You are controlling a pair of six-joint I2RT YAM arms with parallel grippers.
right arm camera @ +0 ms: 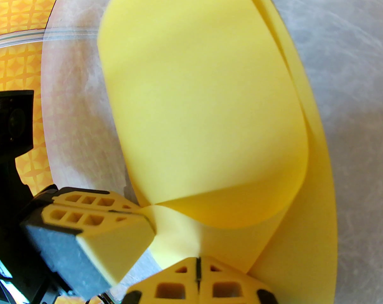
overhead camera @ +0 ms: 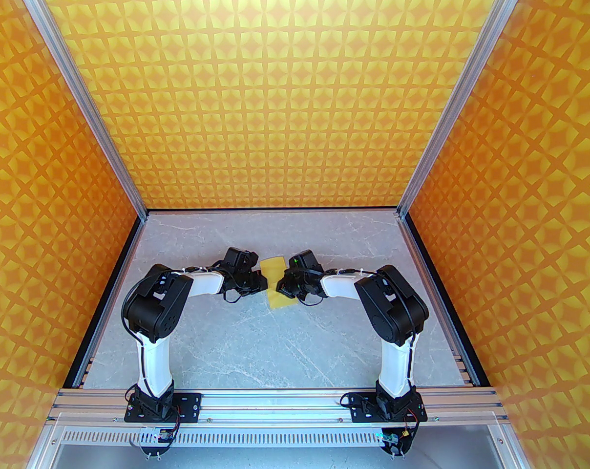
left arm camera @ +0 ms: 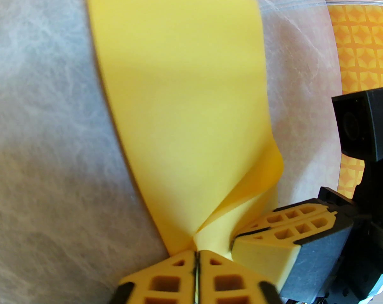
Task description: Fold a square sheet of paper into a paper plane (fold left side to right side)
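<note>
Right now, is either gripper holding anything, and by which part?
Both hold the thin plain yellow sheet of paper. The left gripper and right gripper are each shut on a bunched bit of its edge, right beside each other.

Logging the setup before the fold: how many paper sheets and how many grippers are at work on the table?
yellow paper sheet: 1
grippers: 2, the left gripper and the right gripper, each pinching the sheet
total: 3
</note>
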